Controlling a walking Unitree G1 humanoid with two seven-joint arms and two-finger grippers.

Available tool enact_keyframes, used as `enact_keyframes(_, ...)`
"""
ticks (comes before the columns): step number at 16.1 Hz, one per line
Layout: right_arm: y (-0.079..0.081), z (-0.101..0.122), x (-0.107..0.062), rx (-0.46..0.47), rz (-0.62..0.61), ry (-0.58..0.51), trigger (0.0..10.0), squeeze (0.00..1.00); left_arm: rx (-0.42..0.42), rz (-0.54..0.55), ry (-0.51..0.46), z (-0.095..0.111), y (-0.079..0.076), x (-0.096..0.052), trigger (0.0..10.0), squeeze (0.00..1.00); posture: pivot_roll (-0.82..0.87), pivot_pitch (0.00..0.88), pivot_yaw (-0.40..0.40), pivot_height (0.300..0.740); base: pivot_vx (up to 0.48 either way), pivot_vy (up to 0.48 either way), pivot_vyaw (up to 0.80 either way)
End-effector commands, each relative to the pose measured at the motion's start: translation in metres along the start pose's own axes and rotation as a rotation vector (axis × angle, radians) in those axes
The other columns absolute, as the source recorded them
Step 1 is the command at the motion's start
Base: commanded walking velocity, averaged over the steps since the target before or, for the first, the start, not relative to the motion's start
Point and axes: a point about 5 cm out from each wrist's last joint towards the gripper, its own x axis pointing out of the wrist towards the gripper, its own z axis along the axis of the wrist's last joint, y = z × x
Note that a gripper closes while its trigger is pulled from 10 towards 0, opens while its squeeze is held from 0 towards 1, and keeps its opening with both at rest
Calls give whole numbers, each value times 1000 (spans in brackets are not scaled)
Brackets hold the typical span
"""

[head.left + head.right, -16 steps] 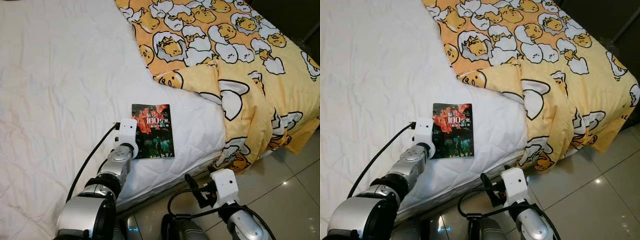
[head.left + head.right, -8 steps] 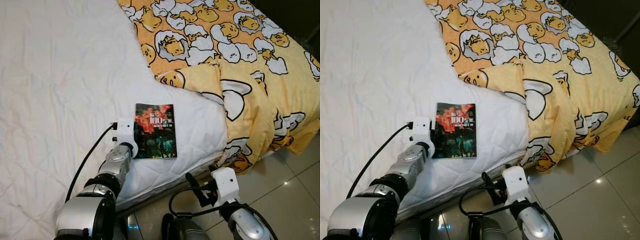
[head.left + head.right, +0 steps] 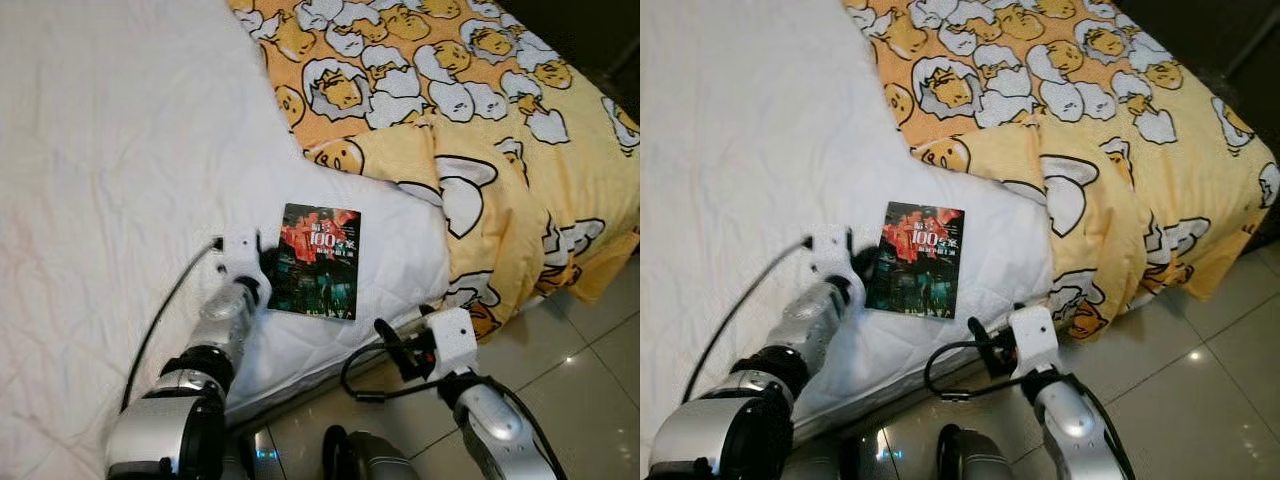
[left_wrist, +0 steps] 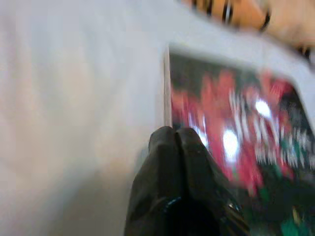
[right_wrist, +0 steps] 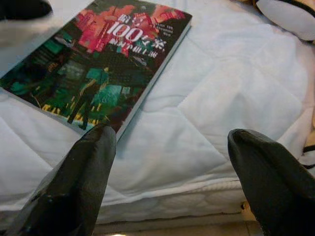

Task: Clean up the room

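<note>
Head views: dark glossy paperback book with red cover art [image 3: 318,260] lies on the white quilted bed [image 3: 110,170], near its edge, now rotated from square. Left claw [image 3: 268,264] touches its left edge.

Left wrist view: fingers [image 4: 172,147] pressed closed at the spine, nudging.

Right wrist view: right claw [image 5: 170,162] open, approaching the near corner; grasp likely next.

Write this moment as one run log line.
left gripper: shut, at book edge | right gripper: open, near book | book: flat on bed
</note>
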Motion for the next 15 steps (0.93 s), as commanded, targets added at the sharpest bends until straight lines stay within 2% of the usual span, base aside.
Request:
enact_keyframes(1,-6,-3,-2,8,-24,4,10000,0,8,17,-29,3,5,-2,0,0,-63,78,-90,740,0,0,0)
enact_keyframes(2,-6,0,3,11,-32,-15,10000,0,89,20,-90,12,11,-4,0,0,-42,59,-83,740,0,0,0)
enact_keyframes(3,-6,3,7,19,-38,-29,10000,0,151,4,-106,14,11,-6,0,0,-32,56,-81,740,0,0,0)
enact_keyframes(4,-6,4,8,27,-41,-35,10000,0,184,18,-84,10,11,-6,9922,0,-28,62,-80,740,0,0,0)
enact_keyframes(5,-6,4,9,36,-44,-38,10000,0,224,47,-84,7,12,-8,10000,0,-33,66,-81,740,0,0,0)
enact_keyframes(6,-7,2,8,61,-57,-36,10000,0,319,60,-85,1,9,-10,10000,1000,-41,72,-82,740,0,0,0)
enact_keyframes(7,-9,1,7,64,-61,-35,10000,0,359,63,-39,-7,5,-10,10000,1000,-43,74,-83,740,0,0,0)
enact_keyframes(9,-11,0,4,58,-67,-37,10000,0,311,3,-34,-17,-10,-11,10000,1000,-64,89,-85,740,0,0,0)
enact_keyframes(11,-13,-2,-2,54,-78,-32,10000,0,352,-7,-104,-13,-18,-11,10000,1000,-81,97,-89,740,0,0,0)
enact_keyframes(12,-14,-4,-6,51,-84,-25,10000,0,391,-39,-134,-11,-28,-10,10000,1000,-91,104,-91,740,0,0,0)
enact_keyframes(13,-14,-5,-7,51,-82,-23,10000,0,397,-39,-109,-15,-32,-8,10000,1000,-90,111,-96,740,0,0,0)
enact_keyframes(15,-12,-3,-7,59,-59,-26,10000,0,367,-4,-34,-23,-29,-8,10000,1000,-98,120,-96,740,0,0,0)
